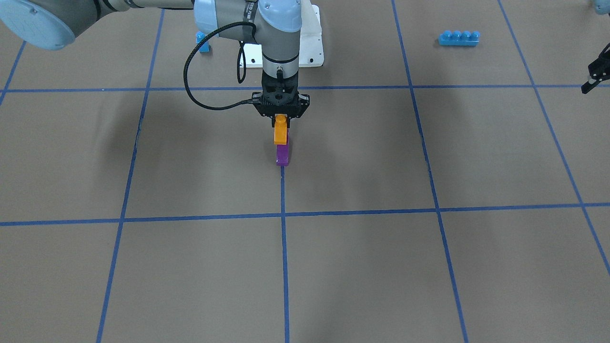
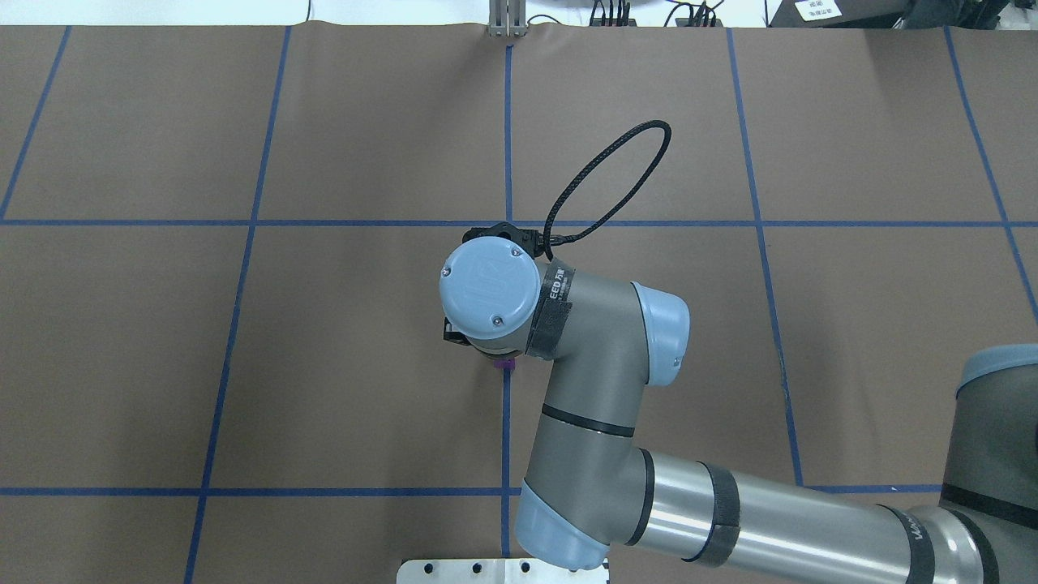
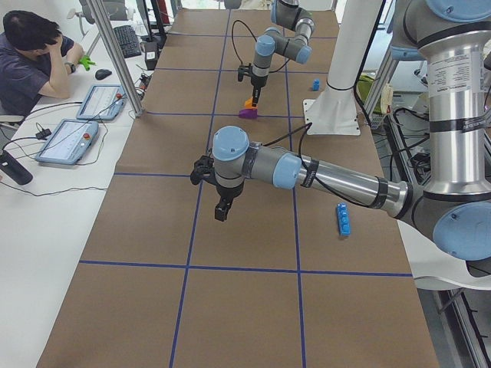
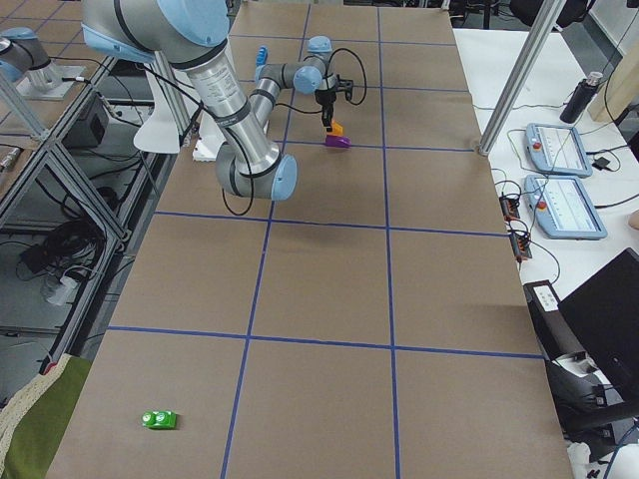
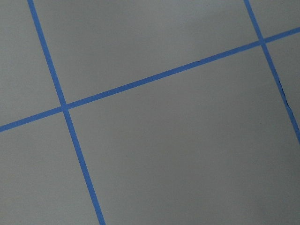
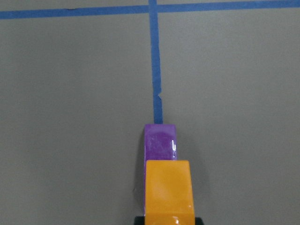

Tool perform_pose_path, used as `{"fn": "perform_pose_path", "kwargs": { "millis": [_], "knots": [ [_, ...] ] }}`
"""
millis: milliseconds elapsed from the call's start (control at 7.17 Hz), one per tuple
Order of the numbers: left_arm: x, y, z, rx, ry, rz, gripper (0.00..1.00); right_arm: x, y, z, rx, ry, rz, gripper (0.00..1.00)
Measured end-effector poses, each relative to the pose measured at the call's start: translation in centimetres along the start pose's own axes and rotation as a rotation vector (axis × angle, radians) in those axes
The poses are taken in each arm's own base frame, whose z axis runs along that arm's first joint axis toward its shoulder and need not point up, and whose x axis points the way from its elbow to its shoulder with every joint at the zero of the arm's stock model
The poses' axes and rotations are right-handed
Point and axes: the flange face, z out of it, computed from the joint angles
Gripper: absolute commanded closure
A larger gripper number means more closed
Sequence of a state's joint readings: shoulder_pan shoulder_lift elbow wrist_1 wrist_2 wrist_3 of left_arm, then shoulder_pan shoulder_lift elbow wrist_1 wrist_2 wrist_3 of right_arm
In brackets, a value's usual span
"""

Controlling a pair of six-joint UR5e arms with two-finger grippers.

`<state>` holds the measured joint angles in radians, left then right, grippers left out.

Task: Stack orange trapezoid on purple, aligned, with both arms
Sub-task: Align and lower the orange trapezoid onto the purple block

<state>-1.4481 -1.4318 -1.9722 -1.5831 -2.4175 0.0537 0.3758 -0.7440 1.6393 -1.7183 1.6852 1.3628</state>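
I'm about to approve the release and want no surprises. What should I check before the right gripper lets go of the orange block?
1. Right gripper clamped on the orange trapezoid: ok.
2. Orange trapezoid above the purple block: ok.
3. Sideways alignment: cannot tell; the right wrist view shows orange sitting slightly off purple's centre.
4. Orange seated on purple's stud: cannot tell.
5. Purple block resting on the table: ok.
6. Left gripper away from the stack: ok.
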Motion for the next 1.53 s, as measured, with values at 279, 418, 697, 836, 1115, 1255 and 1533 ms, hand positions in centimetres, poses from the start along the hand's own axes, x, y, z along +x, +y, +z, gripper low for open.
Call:
{"fn": "perform_pose_path", "kwargs": {
  "millis": [279,418,697,836,1115,1255,1533],
  "knots": [
    [0.0,0.0,0.0,0.000,0.000,-0.001,0.00,-0.2,0.1,0.3,0.000,0.006,-0.001,1.00],
    [0.0,0.0,0.0,-0.001,0.000,-0.001,0.00,-0.2,0.1,0.6,-0.002,0.011,-0.002,1.00],
    [0.0,0.0,0.0,0.000,0.000,0.001,0.00,-0.2,0.4,1.0,-0.004,0.019,-0.004,1.00],
    [0.0,0.0,0.0,0.001,0.000,0.001,0.00,-0.2,0.4,1.5,-0.003,0.027,-0.006,1.00],
    [0.0,-0.1,0.0,0.003,-0.001,0.003,0.00,-0.2,0.4,2.3,0.000,0.041,-0.009,1.00],
    [0.0,-0.1,0.0,0.003,-0.001,0.004,0.00,-0.2,0.5,2.4,0.001,0.042,-0.015,1.00],
    [0.0,-0.1,0.0,0.003,-0.002,0.004,0.00,-0.3,0.5,2.4,0.003,0.041,-0.044,1.00]
  ]
}}
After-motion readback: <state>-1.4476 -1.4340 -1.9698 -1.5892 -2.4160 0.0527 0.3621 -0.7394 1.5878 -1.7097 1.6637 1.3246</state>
